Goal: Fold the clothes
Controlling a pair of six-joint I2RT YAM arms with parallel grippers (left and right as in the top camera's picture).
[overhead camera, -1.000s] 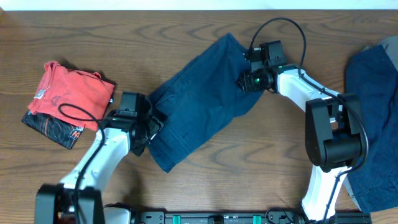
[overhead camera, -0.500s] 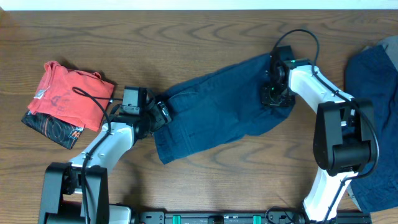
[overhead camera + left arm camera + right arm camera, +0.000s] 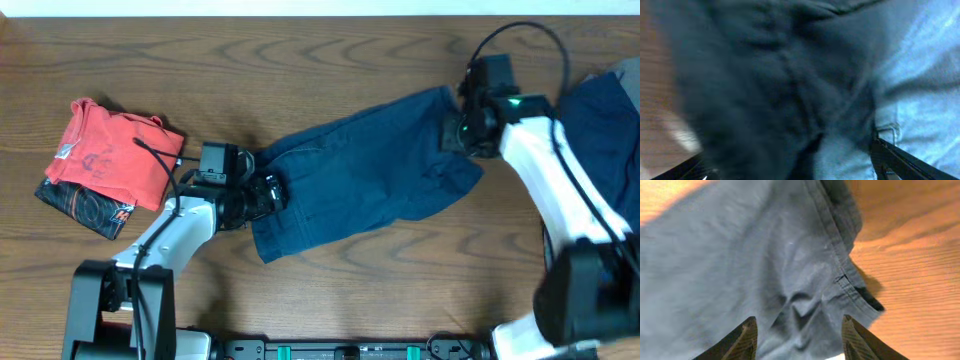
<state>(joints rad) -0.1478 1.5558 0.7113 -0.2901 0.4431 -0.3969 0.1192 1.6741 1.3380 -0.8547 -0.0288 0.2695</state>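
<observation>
The shorts lie stretched out across the middle of the surface, running from lower left to upper right, mostly flat with a few creases. The left gripper sits at their left end, over the edge of the cloth. The right gripper sits at their upper right corner.

In the left wrist view the dark cloth fills nearly the whole picture and is blurred (it is very close to the lens). One finger shows at the lower right and the other only faintly at the lower left, so the gripper stands wide, with a bulge of cloth between the two. Whether either finger touches the cloth cannot be told.

In the right wrist view the fingers stand part-way apart, narrower than on the left, above a small pucker of cloth. They are not closed together on it. A stitched hem runs down the right side of the shorts here, and bare wood shows beyond it.

A second navy garment lies at the right edge of the surface, partly under the right arm and apart from the shorts. At the far left a red T-shirt rests on top of a black garment with orange print, well apart from the shorts.
</observation>
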